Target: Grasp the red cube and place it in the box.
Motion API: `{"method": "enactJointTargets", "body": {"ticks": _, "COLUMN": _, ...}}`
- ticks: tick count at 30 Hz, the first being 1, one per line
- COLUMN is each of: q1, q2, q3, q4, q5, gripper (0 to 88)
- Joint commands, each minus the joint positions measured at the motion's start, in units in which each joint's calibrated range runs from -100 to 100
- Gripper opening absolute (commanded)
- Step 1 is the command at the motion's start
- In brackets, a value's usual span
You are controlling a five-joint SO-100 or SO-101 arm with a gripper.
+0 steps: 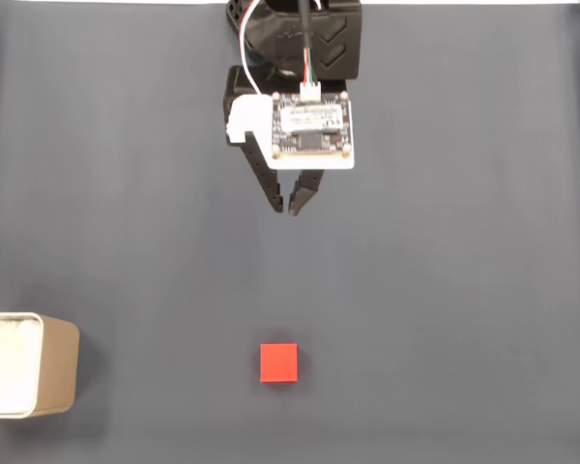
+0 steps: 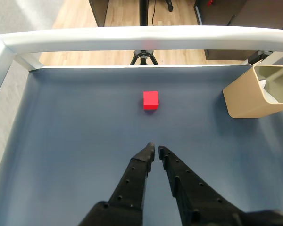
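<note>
When I look across the fixed view from left to right, I first see the box (image 1: 27,364) at the left edge of my dark mat (image 1: 464,290). It sits near the bottom corner, and part of it runs off the picture. I see nothing red inside the part that shows.

Next comes the red cube (image 1: 278,362), near the bottom middle. It rests flat on the mat, well apart from the box. Nothing touches it.

Above the cube, near the top, my gripper (image 1: 285,207) points down toward it, with a lot of bare mat between us. My two fingers are almost together, with only a thin gap at the tips. I hold nothing.

From my wrist view, my gripper (image 2: 155,150) is at the bottom middle, and the red cube (image 2: 151,100) sits straight ahead of it. The box (image 2: 254,94) is off to the right, near the white rim (image 2: 132,37) of the table.

So I think no part of the job is done yet. I have to open my fingers, reach the cube, grab it, carry it over, and drop it in the box.
</note>
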Motion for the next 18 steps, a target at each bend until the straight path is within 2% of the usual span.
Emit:
{"method": "enactJointTargets", "body": {"ticks": 1, "q1": 0.9, "q2": 0.7, "q3": -3.5, "q4": 0.4, "q5": 0.6, "gripper": 0.7}}
{"method": "enactJointTargets", "body": {"ticks": 18, "q1": 1.0, "q2": 9.1, "q3": -9.0, "q4": 0.5, "q5": 0.0, "gripper": 1.4}}
